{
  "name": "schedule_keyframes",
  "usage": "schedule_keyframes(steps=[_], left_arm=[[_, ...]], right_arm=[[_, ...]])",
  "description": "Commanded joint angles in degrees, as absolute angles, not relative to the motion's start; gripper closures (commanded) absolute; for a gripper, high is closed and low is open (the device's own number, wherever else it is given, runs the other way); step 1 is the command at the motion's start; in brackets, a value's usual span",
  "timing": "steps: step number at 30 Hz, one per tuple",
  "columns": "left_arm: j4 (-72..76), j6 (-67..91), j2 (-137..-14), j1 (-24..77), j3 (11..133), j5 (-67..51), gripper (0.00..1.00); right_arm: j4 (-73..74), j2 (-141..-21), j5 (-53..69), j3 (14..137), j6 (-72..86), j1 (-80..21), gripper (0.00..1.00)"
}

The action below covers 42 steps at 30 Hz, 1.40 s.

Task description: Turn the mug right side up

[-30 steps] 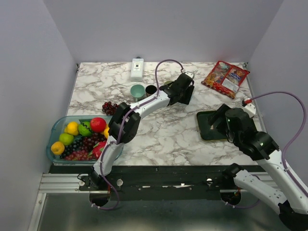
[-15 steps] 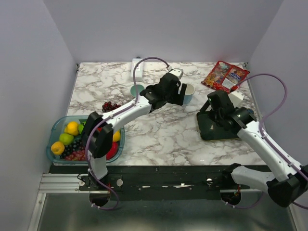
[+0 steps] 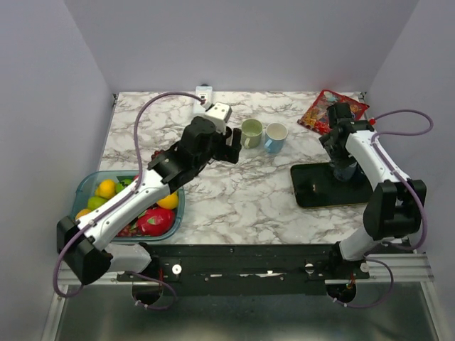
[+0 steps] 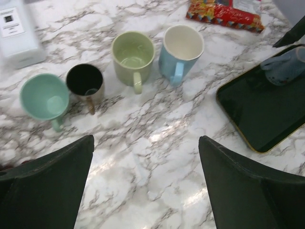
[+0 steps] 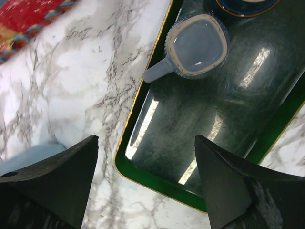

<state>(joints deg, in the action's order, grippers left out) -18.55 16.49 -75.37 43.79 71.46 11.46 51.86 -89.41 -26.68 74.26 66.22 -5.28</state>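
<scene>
Here: left claw [image 4: 145, 143] and right claw [image 5: 146, 140] splayed, empty; grey mug [image 5: 198, 45] on green tray [image 5: 214, 124]; white box [image 4: 16, 28] label illegible.

On the marble desk [image 4: 157, 157] a pale green mug [image 4: 133, 57] stands upright, with a light blue mug [image 4: 181, 47] just beside it on its right and a black mug [image 4: 85, 81] and then a teal mug [image 4: 44, 97] in a row on its left, all four open side up. Behind and to the left of the green mug lies a white box [image 4: 16, 31]. A red snack packet [image 4: 224, 12] lies well off to its right at the back, a dark green tray [image 4: 259, 109] sits to its right and nearer, and a clear tub [image 3: 85, 183] of fruit sits far to its left at the near edge.
</scene>
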Motion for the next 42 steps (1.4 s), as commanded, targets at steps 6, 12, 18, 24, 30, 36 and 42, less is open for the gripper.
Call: schedule_keyframes(steps=[6, 12, 18, 24, 30, 36, 42], left_arm=[[-15.2, 13.8, -66.1, 36.0, 59.9, 0.4, 0.01], [-12.8, 17.1, -68.3, 32.6, 59.1, -9.2, 0.01], [-12.2, 18.5, -70.5, 32.0, 59.3, -12.3, 0.01], [-11.8, 19.4, -71.7, 31.6, 59.5, -13.3, 0.01], [-11.8, 19.9, -72.6, 31.4, 59.7, -13.8, 0.01], [-11.8, 20.5, -73.0, 31.0, 59.9, -14.8, 0.01], [-11.8, 20.7, -72.7, 30.8, 59.9, -15.0, 0.01]], right_arm=[[66.4, -103.6, -25.2, 83.8, 88.6, -0.9, 0.12], [68.1, -107.1, -26.0, 85.0, 92.8, -0.3, 0.16], [68.4, -110.0, -26.9, 85.4, 93.4, 2.1, 0.17], [69.0, -111.6, -26.9, 85.9, 93.8, 2.5, 0.17], [68.0, -109.9, -26.1, 83.4, 93.3, 2.5, 0.24], [65.5, -106.9, -24.3, 78.8, 91.1, 2.5, 0.44], [63.2, -103.0, -22.2, 73.9, 88.8, 2.5, 0.48]])
